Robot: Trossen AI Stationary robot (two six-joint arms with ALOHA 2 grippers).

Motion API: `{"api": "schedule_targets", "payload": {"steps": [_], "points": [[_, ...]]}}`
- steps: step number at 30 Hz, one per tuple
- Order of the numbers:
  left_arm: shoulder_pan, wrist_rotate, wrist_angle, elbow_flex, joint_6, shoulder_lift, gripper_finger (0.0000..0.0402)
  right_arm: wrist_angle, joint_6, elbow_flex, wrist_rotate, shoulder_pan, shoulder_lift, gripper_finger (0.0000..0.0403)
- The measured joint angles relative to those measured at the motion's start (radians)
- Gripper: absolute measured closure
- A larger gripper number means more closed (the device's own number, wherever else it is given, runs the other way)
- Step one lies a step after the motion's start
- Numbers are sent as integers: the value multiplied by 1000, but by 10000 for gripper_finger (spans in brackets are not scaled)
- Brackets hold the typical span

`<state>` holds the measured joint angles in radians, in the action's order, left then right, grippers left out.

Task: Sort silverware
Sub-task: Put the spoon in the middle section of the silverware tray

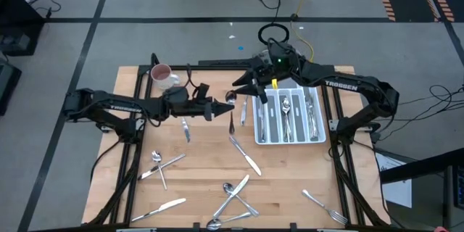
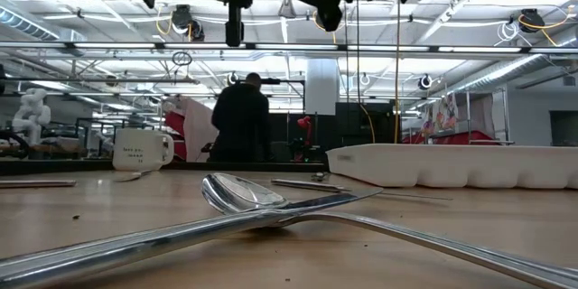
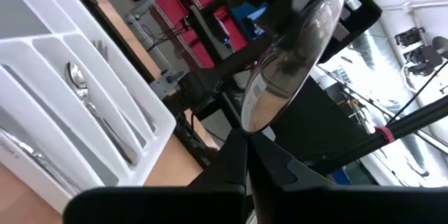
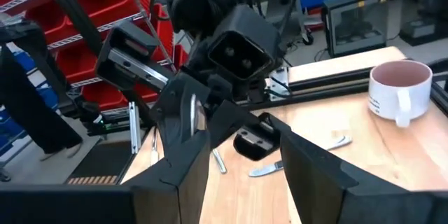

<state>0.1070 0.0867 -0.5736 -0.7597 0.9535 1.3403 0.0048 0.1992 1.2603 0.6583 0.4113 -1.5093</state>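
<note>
Wooden counter (image 1: pixel 217 167), centre of the high view, grey floor around. White tray (image 1: pixel 290 139), right of centre, some pieces slotted in. Silverware (image 1: pixel 232 192) loose across the lower counter. Mug (image 1: pixel 161 77), upper left corner. My left tool (image 1: pixel 220 109), centre frame, clamped shut on a spoon (image 1: pixel 231 109). My right tool (image 1: pixel 246 90), just above it beside the tray, fingers parted, holding nothing.

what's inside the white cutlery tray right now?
The white compartmented plastic tray holds shiny silverware: a spoon in a middle slot, more metal pieces in the slots towards the table's right edge. The right gripper, jaws open, covers its rear left corner, so contents there are hidden.
</note>
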Motion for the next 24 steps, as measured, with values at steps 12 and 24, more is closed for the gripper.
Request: {"api": "schedule_targets", "payload": {"steps": [12,24], "points": [[-17,36,30,-1,14,0,400,-126,82,0,177,42,59,234],[-23,63,155,-1,37,0,400,-311,-86,1,93,-24,107,234]]}}
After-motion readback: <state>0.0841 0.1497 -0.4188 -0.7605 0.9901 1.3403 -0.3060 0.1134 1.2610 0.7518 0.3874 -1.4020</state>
